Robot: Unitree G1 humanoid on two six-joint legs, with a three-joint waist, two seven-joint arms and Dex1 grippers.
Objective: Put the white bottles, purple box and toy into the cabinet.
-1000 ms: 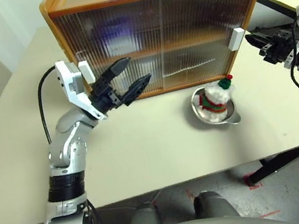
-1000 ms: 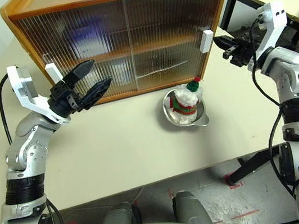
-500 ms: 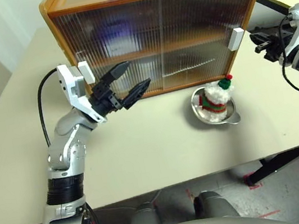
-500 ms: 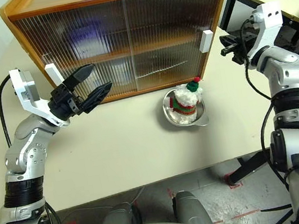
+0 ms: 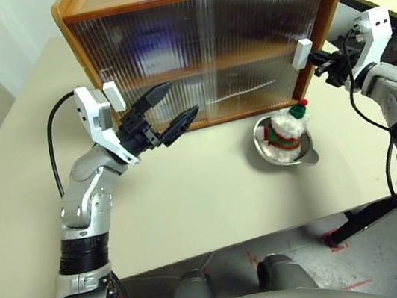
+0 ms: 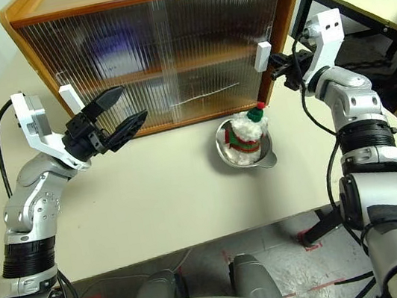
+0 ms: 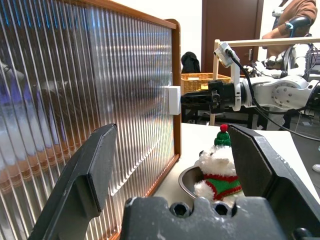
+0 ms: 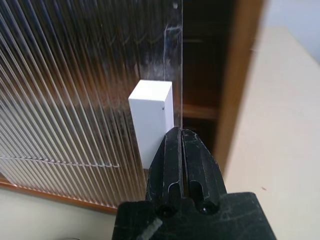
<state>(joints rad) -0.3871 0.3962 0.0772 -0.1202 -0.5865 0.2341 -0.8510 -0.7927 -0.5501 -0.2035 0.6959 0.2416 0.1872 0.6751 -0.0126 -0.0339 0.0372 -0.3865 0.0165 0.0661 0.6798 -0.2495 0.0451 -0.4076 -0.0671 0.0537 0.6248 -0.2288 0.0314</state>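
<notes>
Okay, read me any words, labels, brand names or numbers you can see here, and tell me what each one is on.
None can be read.
Wooden cabinet with ribbed translucent doors: blurred shapes behind the panels, no legible print.
White plush toy with red-and-green scarf in a steel bowl: no text.

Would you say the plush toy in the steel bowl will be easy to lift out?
Probably: the toy looks fluffy, so likely light and squashy. It sits upright, so it may topple if nudged. The shiny bowl might slide along.

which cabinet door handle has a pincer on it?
The right door's white handle: the shut right pincer is pressed against its outer side, and that door stands slightly open. The left door's handle is free; the open left pincer hovers nearby.
</notes>
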